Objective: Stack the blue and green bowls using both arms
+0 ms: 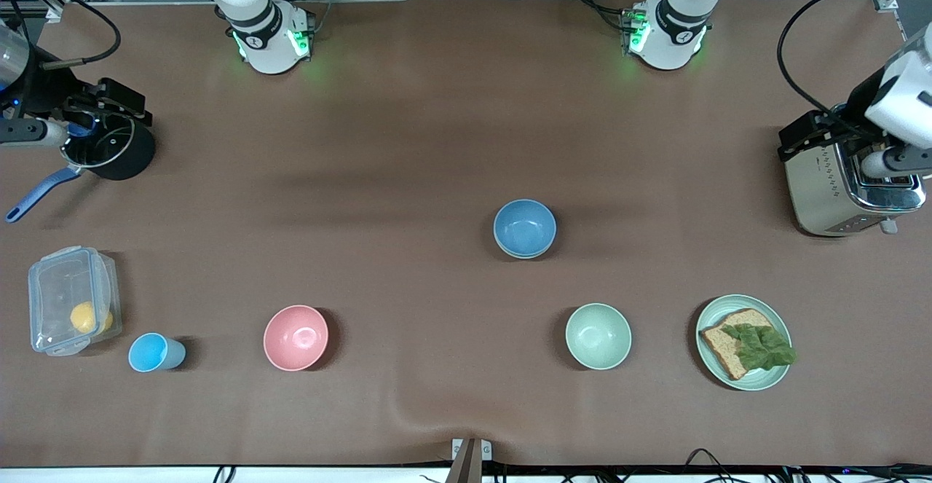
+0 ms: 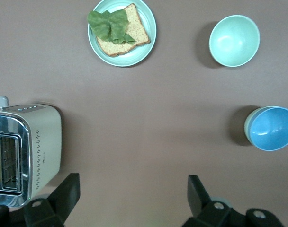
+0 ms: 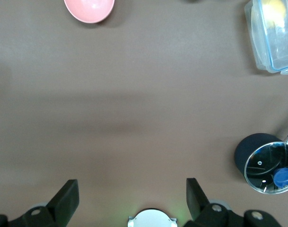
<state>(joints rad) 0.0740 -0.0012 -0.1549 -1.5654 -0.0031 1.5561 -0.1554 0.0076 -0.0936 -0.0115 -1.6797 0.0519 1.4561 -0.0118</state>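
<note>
The blue bowl (image 1: 524, 226) sits inside the green bowl, near the middle of the table toward the left arm's end. Only a thin rim of the green bowl (image 2: 248, 126) shows beside the blue bowl (image 2: 272, 128) in the left wrist view. My left gripper (image 1: 804, 137) is open and empty, up in the air by the toaster; in its own view (image 2: 133, 198) only bare table lies between the fingers. My right gripper (image 1: 109, 104) is open and empty, over the black pot; its own view (image 3: 133, 198) shows table with the pot, the clear box, the pink bowl and a white robot base.
A paler mint-green bowl (image 1: 598, 336) and a mint plate (image 1: 710, 315) with bread stand nearer the front camera. A pink bowl (image 1: 295, 337), a light-blue cup (image 1: 154, 352) and a clear box (image 1: 69, 308) stand toward the right arm's end. Toaster (image 1: 837, 191), black pot (image 1: 116, 151).
</note>
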